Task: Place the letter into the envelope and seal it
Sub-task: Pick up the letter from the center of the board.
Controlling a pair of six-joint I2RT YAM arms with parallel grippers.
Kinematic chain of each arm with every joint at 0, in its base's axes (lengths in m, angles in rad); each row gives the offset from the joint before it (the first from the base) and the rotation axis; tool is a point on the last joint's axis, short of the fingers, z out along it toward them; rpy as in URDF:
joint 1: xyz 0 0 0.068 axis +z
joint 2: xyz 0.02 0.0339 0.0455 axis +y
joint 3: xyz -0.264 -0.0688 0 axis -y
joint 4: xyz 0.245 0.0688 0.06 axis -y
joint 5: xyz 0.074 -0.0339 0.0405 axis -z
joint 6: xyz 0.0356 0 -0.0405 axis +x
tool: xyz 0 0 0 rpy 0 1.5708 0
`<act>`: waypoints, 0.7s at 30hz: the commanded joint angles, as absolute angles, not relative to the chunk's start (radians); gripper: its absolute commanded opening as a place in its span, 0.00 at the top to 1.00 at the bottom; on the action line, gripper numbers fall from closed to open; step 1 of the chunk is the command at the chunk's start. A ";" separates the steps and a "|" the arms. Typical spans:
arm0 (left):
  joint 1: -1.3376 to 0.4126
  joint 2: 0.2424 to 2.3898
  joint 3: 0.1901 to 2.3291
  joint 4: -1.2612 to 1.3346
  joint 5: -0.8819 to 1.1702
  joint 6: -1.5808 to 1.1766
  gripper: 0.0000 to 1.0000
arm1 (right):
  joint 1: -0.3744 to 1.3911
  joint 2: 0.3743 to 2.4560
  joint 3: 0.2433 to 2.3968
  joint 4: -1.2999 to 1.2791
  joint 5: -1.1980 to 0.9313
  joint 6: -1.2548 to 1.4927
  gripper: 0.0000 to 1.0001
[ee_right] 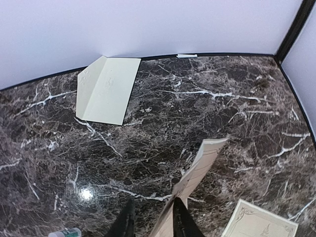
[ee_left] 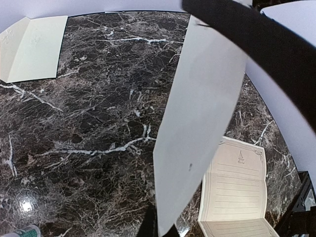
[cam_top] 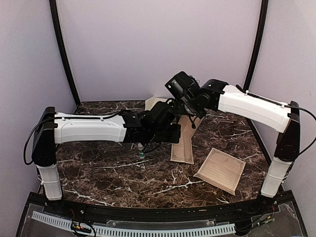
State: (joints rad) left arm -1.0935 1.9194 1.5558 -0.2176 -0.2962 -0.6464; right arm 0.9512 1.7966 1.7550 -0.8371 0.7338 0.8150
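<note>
Over mid worktop (cam_top: 113,173), my left gripper (ee_left: 159,228) pinches the letter (cam_top: 182,145), right gripper (ee_right: 154,222) straddles it w/ grip unclear; thin, light, floppy paper, so I'd hold near the fold.

We see the tan, bordered letter (cam_top: 182,144) held up on edge, folded lengthwise; the cream envelope (ee_right: 108,89) lies flat far behind it, flap open.
</note>
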 commanded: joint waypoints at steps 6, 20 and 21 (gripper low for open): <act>-1.098 1.766 1.460 -0.207 -0.156 -0.579 1.00 | 0.921 1.564 1.610 -0.587 0.590 0.776 0.26; -0.875 1.484 1.269 -0.311 0.443 -0.293 1.00 | 0.615 1.210 1.179 -0.254 -0.155 0.415 0.03; -0.851 1.475 1.267 -0.334 0.467 -0.271 1.00 | 0.605 1.179 1.151 -0.233 -0.215 0.382 0.02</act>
